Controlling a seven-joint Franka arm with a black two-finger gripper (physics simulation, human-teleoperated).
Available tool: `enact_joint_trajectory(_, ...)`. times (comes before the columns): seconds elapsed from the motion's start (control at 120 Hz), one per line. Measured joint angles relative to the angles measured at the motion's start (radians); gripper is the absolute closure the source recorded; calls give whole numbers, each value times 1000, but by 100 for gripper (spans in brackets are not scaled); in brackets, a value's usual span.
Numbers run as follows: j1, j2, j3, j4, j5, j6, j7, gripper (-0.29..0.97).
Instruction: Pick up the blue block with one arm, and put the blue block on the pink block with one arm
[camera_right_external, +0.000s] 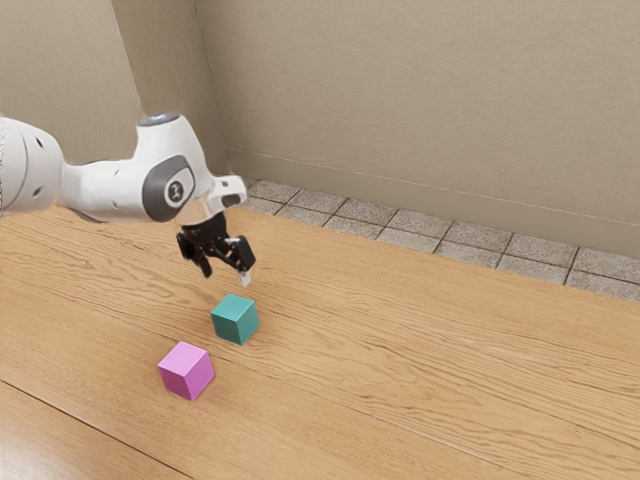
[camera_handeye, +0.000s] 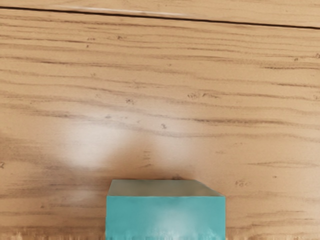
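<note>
A teal-blue block (camera_right_external: 235, 318) rests on the wooden table, with a pink block (camera_right_external: 186, 369) a short way in front of it toward the exterior view's left. My black gripper (camera_right_external: 227, 270) hangs above the teal-blue block, a little toward the exterior view's left of it, its fingers apart and nothing between them. In the wrist view the teal-blue block (camera_handeye: 165, 210) lies just under my hand on the wood grain.
The wooden table (camera_right_external: 420, 350) stretches wide around both blocks. A strip of grey stone tiles (camera_right_external: 440, 235) runs along the beige wall behind it. A plank seam (camera_handeye: 160, 19) crosses the wood beyond the block.
</note>
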Motion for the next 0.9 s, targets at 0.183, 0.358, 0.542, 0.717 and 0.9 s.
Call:
enact_joint_trajectory(0.183,-10,43,1,-17,1,6,-28,0)
enact_joint_trajectory(0.358,-29,79,3,-7,39,11,-49,0)
enact_joint_trajectory(0.542,-47,102,29,0,50,14,-70,0)
enact_joint_trajectory(0.717,-85,115,72,0,53,16,-89,0)
enact_joint_trajectory(0.9,-98,130,73,7,55,26,-101,8)
